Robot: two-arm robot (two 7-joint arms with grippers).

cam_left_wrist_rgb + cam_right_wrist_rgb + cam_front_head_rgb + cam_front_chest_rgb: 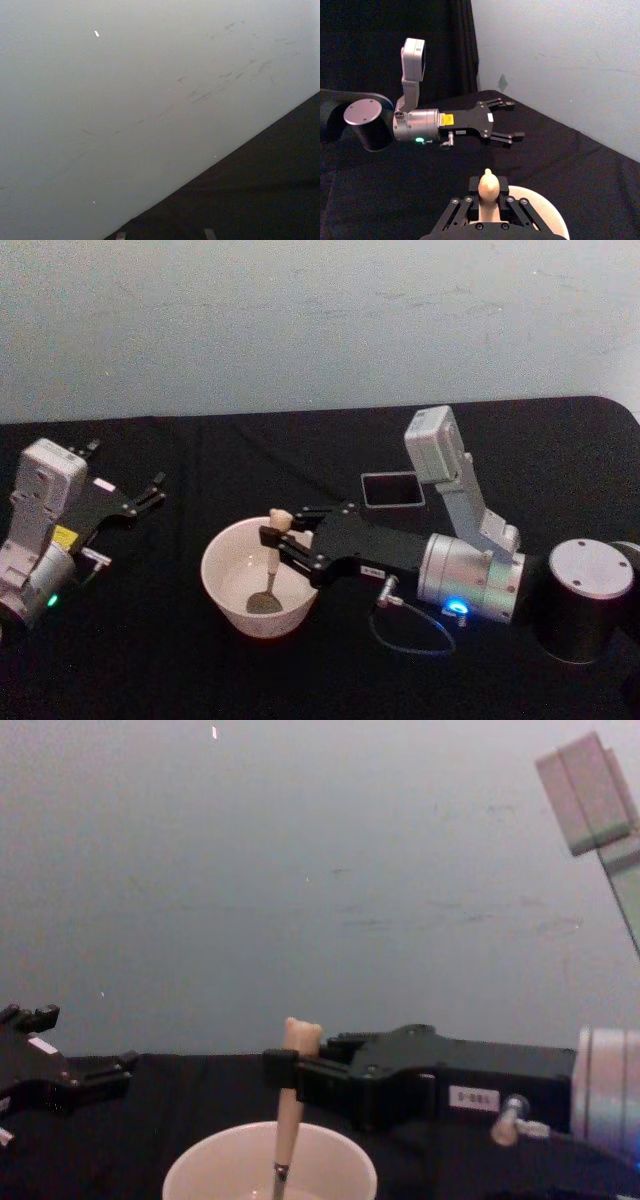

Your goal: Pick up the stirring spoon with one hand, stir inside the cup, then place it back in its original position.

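Note:
The cream-white cup [232, 585] stands on the black table at centre; its rim also shows in the chest view [330, 1145] and the right wrist view [552, 212]. My right gripper [272, 533] is shut on the stirring spoon [270, 575] just below its cream knob. The spoon stands nearly upright with its metal bowl down on the cup's floor. Its knob shows between the fingers in the right wrist view [489, 185] and the chest view [300, 1035]. The dark grey square holder [392, 490] stands behind the right arm. My left gripper [150, 490] rests open at the far left, apart from the cup.
A pale wall [320, 320] rises behind the table's far edge. A thin cable [410, 635] loops on the cloth beside the right wrist. Bare black cloth lies between the cup and the left gripper.

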